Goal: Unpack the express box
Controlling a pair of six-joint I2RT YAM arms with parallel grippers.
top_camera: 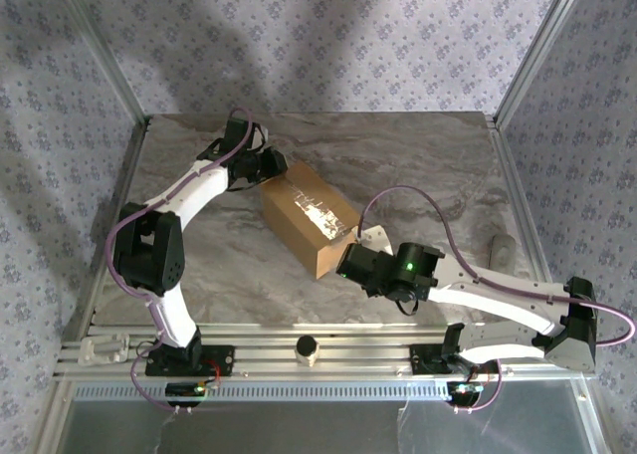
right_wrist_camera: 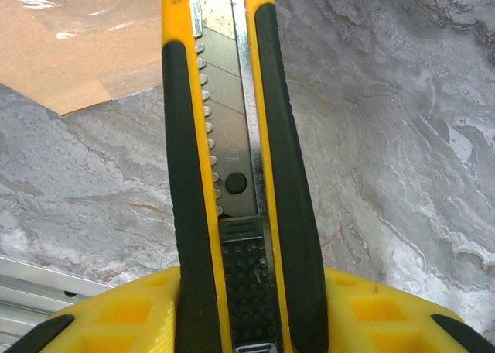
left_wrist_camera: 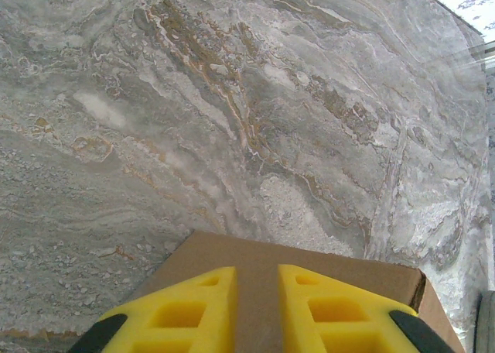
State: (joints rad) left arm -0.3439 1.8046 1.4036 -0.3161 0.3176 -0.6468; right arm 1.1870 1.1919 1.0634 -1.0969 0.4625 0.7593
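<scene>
Brown express box [top_camera: 309, 218], taped seam up, left pincer [left_wrist_camera: 257, 310] narrow, right pincer [right_wrist_camera: 241, 310] gripping box cutter [right_wrist_camera: 232, 159]

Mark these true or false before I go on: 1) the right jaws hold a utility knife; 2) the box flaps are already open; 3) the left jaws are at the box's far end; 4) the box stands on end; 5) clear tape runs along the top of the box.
1) True: the right gripper is shut on the yellow utility knife.
2) False: the express box is closed.
3) True: the left gripper sits over the box's far edge.
4) False: it lies flat on the marble table.
5) True: shiny tape runs along its top.
</scene>
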